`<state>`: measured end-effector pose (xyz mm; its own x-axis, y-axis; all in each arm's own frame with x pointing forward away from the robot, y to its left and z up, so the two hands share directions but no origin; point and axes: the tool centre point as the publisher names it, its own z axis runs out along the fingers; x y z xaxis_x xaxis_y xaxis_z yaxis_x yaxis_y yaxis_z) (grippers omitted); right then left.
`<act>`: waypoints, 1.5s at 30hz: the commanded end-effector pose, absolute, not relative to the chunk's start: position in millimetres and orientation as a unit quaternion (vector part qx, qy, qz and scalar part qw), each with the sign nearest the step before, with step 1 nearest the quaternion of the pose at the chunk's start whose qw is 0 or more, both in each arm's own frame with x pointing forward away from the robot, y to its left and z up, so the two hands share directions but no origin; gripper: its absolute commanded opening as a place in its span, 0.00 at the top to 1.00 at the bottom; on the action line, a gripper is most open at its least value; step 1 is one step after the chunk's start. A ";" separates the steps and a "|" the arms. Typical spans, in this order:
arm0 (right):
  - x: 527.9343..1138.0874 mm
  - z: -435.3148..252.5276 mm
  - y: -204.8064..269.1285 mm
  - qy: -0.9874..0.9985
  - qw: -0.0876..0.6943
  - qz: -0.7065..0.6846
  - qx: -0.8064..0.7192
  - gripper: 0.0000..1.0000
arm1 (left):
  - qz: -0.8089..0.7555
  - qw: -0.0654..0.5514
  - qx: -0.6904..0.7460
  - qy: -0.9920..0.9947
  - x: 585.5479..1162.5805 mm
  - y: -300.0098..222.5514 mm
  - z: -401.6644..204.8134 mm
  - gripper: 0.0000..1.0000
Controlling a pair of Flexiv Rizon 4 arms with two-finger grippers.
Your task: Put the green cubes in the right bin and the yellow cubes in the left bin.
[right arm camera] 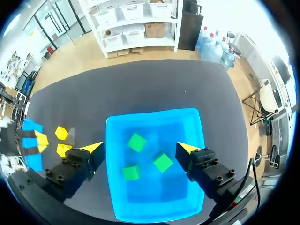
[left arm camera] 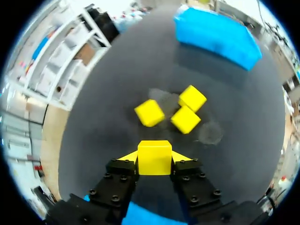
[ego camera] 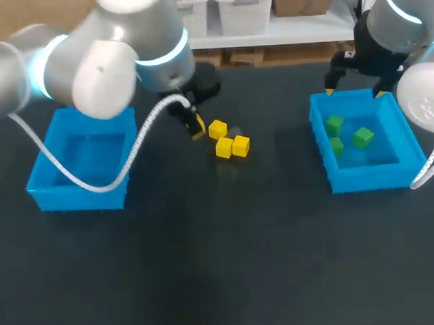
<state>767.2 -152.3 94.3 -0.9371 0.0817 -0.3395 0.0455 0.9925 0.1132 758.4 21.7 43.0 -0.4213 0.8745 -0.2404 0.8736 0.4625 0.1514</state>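
My left gripper [left arm camera: 154, 158] is shut on a yellow cube [left arm camera: 154, 152], both yellow tips pressing its sides just above the dark table. Three more yellow cubes [left arm camera: 150, 113] [left arm camera: 192, 98] [left arm camera: 185, 119] lie close together right ahead of it. In the head view this gripper [ego camera: 193, 123] sits left of those cubes [ego camera: 217, 129] [ego camera: 232, 146], between the two bins. My right gripper [right arm camera: 140, 147] stands open above the right blue bin [right arm camera: 187, 122], which holds three green cubes [right arm camera: 137, 142] [right arm camera: 163, 162] [right arm camera: 130, 172]. From the head camera it hangs over that bin's far wall [ego camera: 354, 93].
The left blue bin [ego camera: 43, 179] stands at the table's left with nothing visible inside; my left arm covers its far side. The right bin [ego camera: 367, 177] sits at the table's right. A white cable [ego camera: 134, 147] loops from the left arm over the left bin.
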 end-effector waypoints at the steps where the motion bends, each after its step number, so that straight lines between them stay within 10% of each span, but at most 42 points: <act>1: 765.5 94.2 -152.5 0.982 0.177 0.051 0.033 0.00 | -0.015 0.205 0.463 0.862 756.1 61.0 84.1 1.00; 23: 765.5 94.2 -152.5 0.982 0.177 0.051 0.033 0.00 | 0.038 0.174 0.261 0.949 706.7 259.2 95.9 1.00; 24: 765.5 94.2 -152.5 0.982 0.177 0.051 0.033 0.00 | 0.040 0.170 0.259 0.950 703.6 260.4 93.7 0.88; 25: 765.5 94.2 -152.5 0.982 0.177 0.051 0.033 0.00 | 0.038 0.167 0.257 0.951 701.3 261.2 91.7 0.07; 26: 765.5 94.2 -152.5 0.982 0.177 0.051 0.033 0.00 | 0.035 0.165 0.255 0.952 700.1 261.8 90.6 0.00; 45: 765.5 94.2 -152.5 0.982 0.177 0.051 0.033 0.00 | -0.014 0.199 0.385 0.901 748.8 154.7 119.3 0.00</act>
<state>767.2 -152.4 94.3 -0.9370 0.0818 -0.3395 0.0456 0.9925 0.1132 727.5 182.1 120.1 -0.6463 0.6564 -0.3892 0.6655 0.7344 0.1334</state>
